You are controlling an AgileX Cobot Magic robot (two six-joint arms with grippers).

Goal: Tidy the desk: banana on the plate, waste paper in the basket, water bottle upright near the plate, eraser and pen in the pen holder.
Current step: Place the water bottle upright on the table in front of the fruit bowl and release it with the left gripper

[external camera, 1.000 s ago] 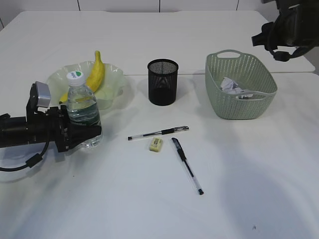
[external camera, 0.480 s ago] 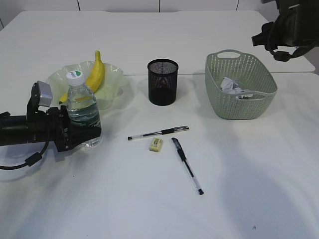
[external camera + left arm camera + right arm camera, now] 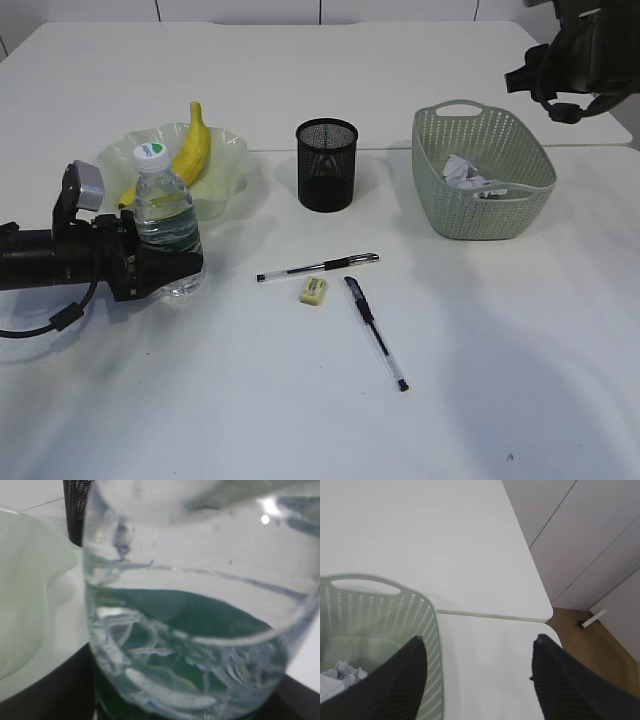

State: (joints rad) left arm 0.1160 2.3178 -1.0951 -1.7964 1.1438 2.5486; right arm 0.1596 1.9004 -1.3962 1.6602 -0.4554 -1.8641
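Standing upright, water bottle (image 3: 166, 222) between left hand (image 3: 165, 270) fingers, beside plate (image 3: 232, 160)

On the desk (image 3: 300, 420) the banana (image 3: 192, 147) lies in the plate (image 3: 232, 160) at the far left; the water bottle (image 3: 165, 222) stands upright just before it. The pen holder (image 3: 326, 165) stands at centre, the basket (image 3: 483, 185) to its right with the waste paper (image 3: 468, 175) inside. Before the pen holder lie two pens (image 3: 318, 267) (image 3: 375, 331), the eraser (image 3: 313, 290) between them
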